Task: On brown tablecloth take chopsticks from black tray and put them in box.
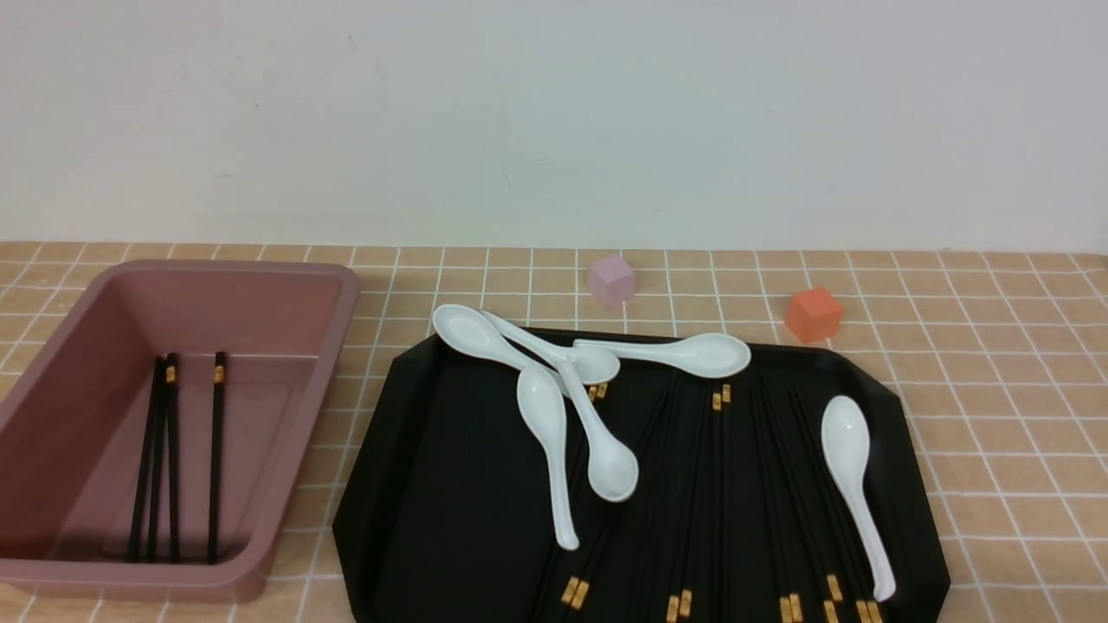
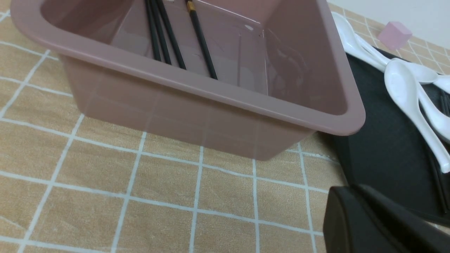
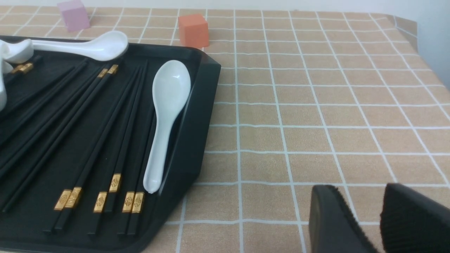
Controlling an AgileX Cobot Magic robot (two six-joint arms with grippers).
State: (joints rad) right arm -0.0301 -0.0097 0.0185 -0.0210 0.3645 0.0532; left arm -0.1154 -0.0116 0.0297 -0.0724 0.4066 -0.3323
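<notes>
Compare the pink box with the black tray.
The box is deep, dusty pink and holds only a few chopsticks; the black tray is shallow, wider, with cut-off corners, and carries many chopsticks plus white spoons. Both are rectangular and rest on the checked tablecloth.

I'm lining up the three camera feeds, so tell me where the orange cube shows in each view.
Front view: the orange cube sits on the brown tablecloth just beyond the black tray's far right corner.
Left wrist view: not in it.
Right wrist view: the cube is near the top, just past the tray's far corner.
Shared landmark: the pink cube, seen in all three views.
</notes>
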